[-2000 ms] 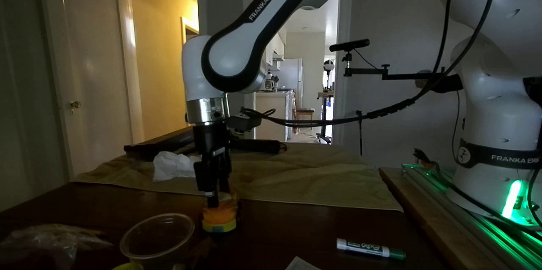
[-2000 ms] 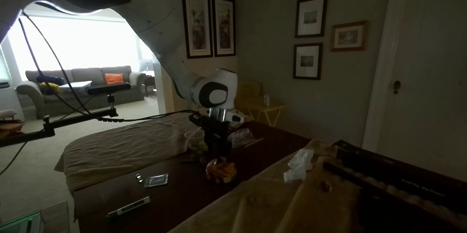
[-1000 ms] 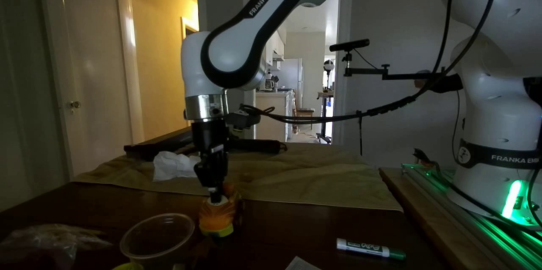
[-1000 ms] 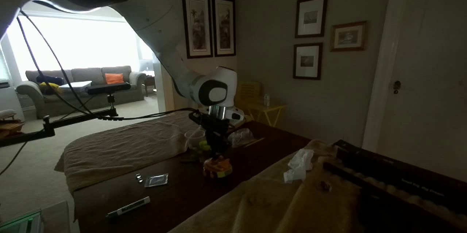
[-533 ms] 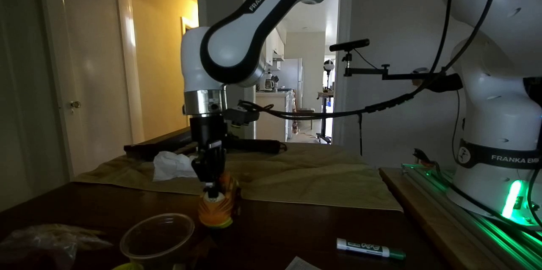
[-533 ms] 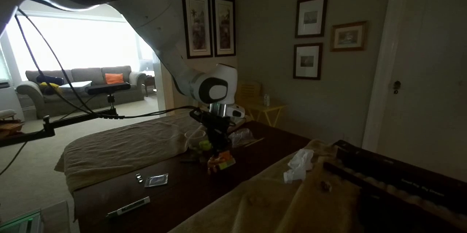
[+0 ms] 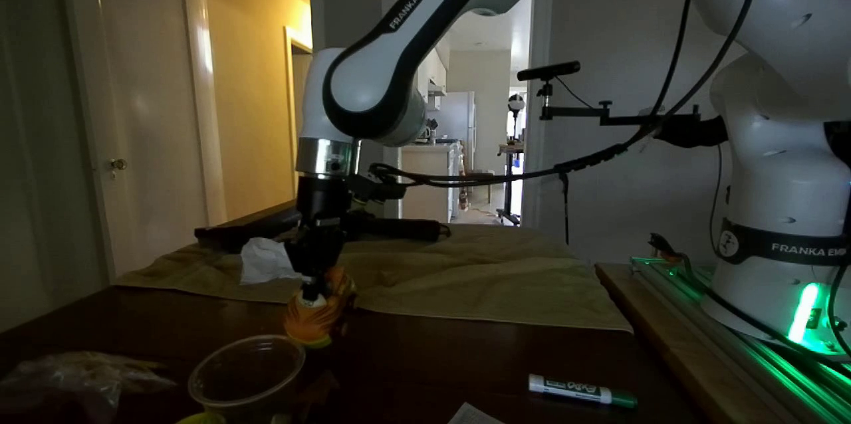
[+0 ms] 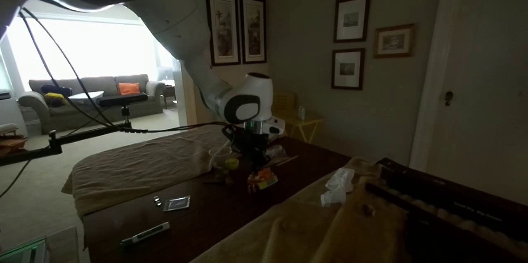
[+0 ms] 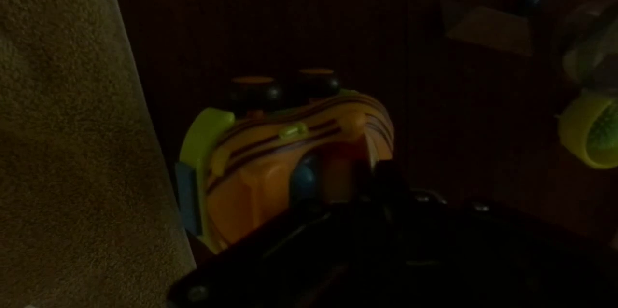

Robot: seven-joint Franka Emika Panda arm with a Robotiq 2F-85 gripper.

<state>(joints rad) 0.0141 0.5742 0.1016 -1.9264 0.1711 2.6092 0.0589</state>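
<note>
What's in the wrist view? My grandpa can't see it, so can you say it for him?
A black gripper holds an orange toy car with black wheels, in dim light over a dark tabletop. Tan cloth lies along the left; a round yellow-green thing sits at the right edge.

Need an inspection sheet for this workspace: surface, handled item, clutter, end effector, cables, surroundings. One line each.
Surface: dark wooden table, partly under tan cloth.
Handled item: orange toy car, tilted; contact with the table cannot be told.
Clutter: clear plastic cup, clear plastic bag, green-capped marker, small packet; crumpled white tissue on the cloth.
End effector: closed on the toy car from above.
Cables: black bundle hangs in the air; no snag seen.
Surroundings: grey sofa, framed pictures, pale door; dim light.
</note>
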